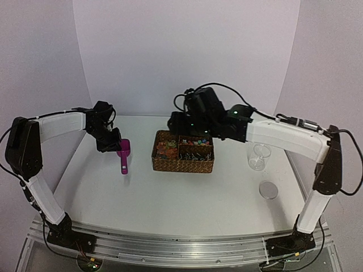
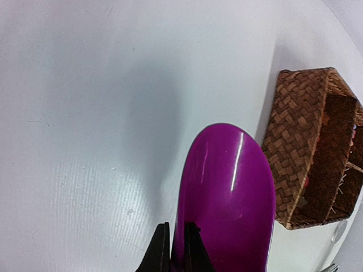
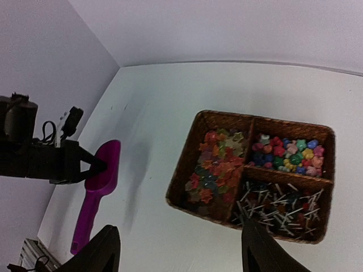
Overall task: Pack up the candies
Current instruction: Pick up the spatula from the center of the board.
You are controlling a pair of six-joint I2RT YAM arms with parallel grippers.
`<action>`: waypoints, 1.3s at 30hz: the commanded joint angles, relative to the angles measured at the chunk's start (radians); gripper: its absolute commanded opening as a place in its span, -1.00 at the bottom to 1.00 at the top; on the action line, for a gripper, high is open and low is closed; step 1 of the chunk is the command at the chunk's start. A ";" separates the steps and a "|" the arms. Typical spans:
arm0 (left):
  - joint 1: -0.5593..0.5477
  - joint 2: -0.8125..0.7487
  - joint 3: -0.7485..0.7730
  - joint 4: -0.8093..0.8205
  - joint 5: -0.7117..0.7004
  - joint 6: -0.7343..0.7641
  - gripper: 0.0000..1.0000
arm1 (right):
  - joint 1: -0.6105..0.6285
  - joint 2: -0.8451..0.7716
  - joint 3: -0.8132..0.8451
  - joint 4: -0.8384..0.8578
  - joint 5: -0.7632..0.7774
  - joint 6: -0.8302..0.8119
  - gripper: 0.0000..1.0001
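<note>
Right wrist view, lower edge: the right gripper [image 3: 181,241] hangs with its jaws wide apart above the brown woven basket [image 3: 179,167], probably on its way to take the scoop. The candies [image 3: 286,153] fill its three compartments, which the overhead view blurs. At left, the left gripper [image 3: 85,167] seems to pinch the magenta plastic scoop [image 3: 99,184] by its bowl wall, likely for dipping. Only the overhead view shows the clear jar [image 1: 259,157], at right.

candies [image 1: 195,140] too small to tell apart, scoop [image 2: 227,192] handle fully in view
</note>
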 commanded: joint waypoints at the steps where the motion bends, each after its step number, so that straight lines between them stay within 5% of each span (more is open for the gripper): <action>1: -0.065 -0.060 0.033 -0.019 -0.057 -0.051 -1.00 | 0.098 0.200 0.268 -0.163 -0.044 0.036 0.44; 6: -0.097 -0.048 0.053 -0.014 -0.046 -0.082 -1.00 | 0.166 0.386 0.479 -0.190 -0.112 0.023 0.59; 17: -0.139 -0.002 0.104 0.009 -0.004 -0.119 -1.00 | 0.190 0.576 0.629 -0.256 -0.167 0.023 0.44; 22: -0.150 0.000 0.103 0.016 0.005 -0.121 -1.00 | 0.188 0.648 0.707 -0.280 -0.111 -0.037 0.10; 31: -0.152 -0.012 0.101 0.017 0.021 -0.121 -1.00 | 0.155 0.661 0.699 -0.283 -0.110 -0.065 -0.97; 35: -0.152 -0.023 0.097 0.039 0.065 -0.091 -0.94 | 0.137 0.605 0.636 -0.278 -0.134 -0.146 -1.00; 39: -0.150 -0.049 0.086 0.033 0.080 -0.038 -0.37 | 0.130 0.521 0.558 -0.268 -0.141 -0.258 -1.00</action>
